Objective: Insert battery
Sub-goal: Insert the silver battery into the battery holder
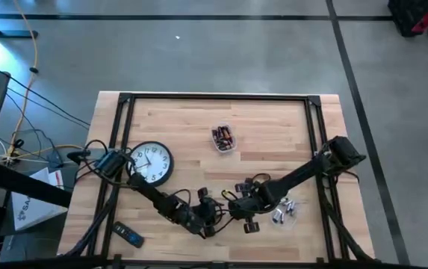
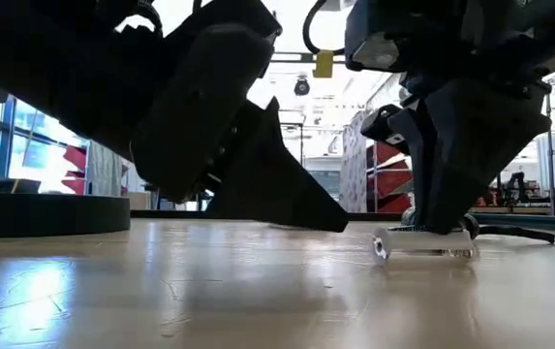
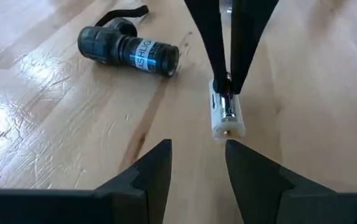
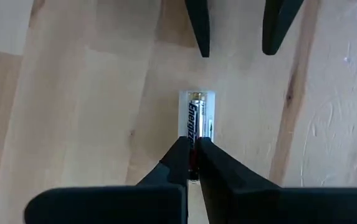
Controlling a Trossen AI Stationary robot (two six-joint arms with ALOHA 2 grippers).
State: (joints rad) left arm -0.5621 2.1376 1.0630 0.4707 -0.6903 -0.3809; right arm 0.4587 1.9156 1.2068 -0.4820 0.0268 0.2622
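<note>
Nearest us, our left gripper (image 3: 197, 163) hangs released, fingers spread, low over the table (image 1: 184, 119). Just beyond at twelve o'clock lies the white battery holder (image 3: 227, 118) with the battery (image 4: 194, 124) in it; our right gripper (image 4: 193, 160) pinches that battery's end. At ten o'clock, farther, lies a flashlight (image 3: 128, 48).

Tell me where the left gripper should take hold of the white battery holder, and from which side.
Probably across the holder's two long side walls at the free end nearest the left gripper, whose fingers are open and already face that end. The right gripper pinches the battery at the other end, so that end is taken.
</note>
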